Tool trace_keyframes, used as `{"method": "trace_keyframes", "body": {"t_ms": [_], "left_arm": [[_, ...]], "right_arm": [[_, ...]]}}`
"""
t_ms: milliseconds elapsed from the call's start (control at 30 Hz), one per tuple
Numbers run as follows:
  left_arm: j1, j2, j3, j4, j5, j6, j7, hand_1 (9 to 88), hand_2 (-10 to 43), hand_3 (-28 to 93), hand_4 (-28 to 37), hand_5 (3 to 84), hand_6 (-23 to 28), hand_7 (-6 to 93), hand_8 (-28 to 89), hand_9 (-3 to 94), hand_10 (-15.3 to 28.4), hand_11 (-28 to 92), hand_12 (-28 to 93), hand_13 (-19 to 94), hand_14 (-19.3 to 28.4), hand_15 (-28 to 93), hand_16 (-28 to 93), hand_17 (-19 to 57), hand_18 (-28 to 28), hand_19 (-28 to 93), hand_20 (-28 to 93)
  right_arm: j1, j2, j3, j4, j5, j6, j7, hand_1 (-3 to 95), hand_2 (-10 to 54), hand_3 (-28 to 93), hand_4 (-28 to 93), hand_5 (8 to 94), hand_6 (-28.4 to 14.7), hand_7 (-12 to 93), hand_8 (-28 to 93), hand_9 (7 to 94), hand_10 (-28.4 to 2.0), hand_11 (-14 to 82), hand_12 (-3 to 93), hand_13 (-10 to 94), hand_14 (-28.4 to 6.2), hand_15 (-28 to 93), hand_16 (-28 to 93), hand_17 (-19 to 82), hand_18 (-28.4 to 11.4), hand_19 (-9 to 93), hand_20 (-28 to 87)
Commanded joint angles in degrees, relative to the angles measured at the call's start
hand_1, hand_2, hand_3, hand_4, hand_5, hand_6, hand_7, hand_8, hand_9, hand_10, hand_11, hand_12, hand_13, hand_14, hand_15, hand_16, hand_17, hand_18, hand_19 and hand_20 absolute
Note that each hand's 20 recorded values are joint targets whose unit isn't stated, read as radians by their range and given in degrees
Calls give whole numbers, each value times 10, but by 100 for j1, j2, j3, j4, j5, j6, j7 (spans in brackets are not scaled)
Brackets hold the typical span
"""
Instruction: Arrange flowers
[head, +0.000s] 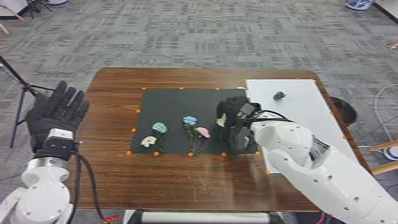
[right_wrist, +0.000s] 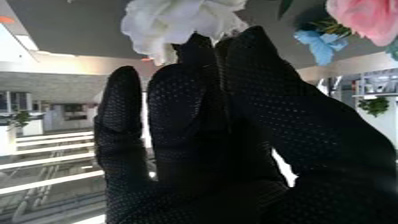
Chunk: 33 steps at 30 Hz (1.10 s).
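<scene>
Half-open hand at a light bloom's slim stem

My right hand (right_wrist: 182, 100) is about half open, thumb close to the fingers, and I judge the tips are by the white flower (right_wrist: 173, 22), just beneath its petals. It sits over the dark mat (head: 169, 105), near the right edge. I expect almost no weight: soft petals that crush or bend easily, on a thin, fairly stiff stem that could twist in my glove. Best to hold the stem below the head and leave the petals alone.

Next over, around the mat's middle, lie the pink flower (head: 203, 132) and blue flower (head: 189, 120); farther, towards its left edge, the teal flower (head: 160, 127) and another white bloom (head: 148, 141). My left hand (head: 55, 112), fingers straight, is beside the table's (head: 111, 177) left edge.
</scene>
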Motion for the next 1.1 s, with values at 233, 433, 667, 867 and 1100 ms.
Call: {"method": "trace_keyframes", "body": {"t_ms": [233, 433, 667, 867, 1100], "left_arm": [[56, -22, 13, -16, 12, -23, -13, 274, 143, 714, -283, 419, 53, 132, -101, 318, 131, 191, 91, 225, 122, 235, -45, -52, 109, 232, 111], [57, -20, 13, -12, 30, -65, -6, 271, 144, 715, -283, 418, 54, 127, -98, 319, 131, 189, 91, 225, 123, 234, -45, -53, 109, 232, 111], [120, -38, -38, -22, 86, -182, -45, 269, 146, 715, -283, 414, 57, 123, -97, 315, 130, 185, 90, 223, 124, 230, -44, -53, 109, 230, 111], [72, -13, -7, 3, 96, -183, -19, 266, 147, 713, -283, 407, 56, 118, -95, 310, 128, 178, 90, 219, 122, 223, -43, -53, 109, 228, 111], [47, -27, 22, 16, 132, -190, -80, 265, 148, 711, -283, 406, 57, 116, -93, 309, 128, 175, 92, 217, 124, 220, -39, -54, 109, 229, 112]], "right_arm": [[-151, 48, 379, -394, 116, 63, 125, 537, -95, 763, -283, 609, 13, 232, -141, 727, -81, 155, 428, 631, -80, 677, 466, 291, -229, 732, 425], [-93, -19, 762, -220, 142, 229, 476, 490, -95, 814, -283, 593, 5, 214, -137, 645, -119, 237, 234, 619, -84, 677, 451, 288, -230, 732, 418], [319, 7, 1115, 244, 454, -142, 1275, 446, -95, 826, -282, 500, -27, 132, -108, 502, -138, 114, 146, 608, -111, 705, 367, 283, -235, 729, 399], [777, 114, 1065, 807, 659, -627, 1637, 408, -95, 824, -277, 431, -67, 99, -92, 412, -186, 99, 142, 557, -140, 736, 310, 278, -247, 743, 386], [1128, 105, 791, 1397, 530, -804, 1841, 426, -95, 829, -280, 424, -63, 98, -90, 399, -174, 102, 134, 563, -138, 751, 298, 281, -248, 751, 379]]}}
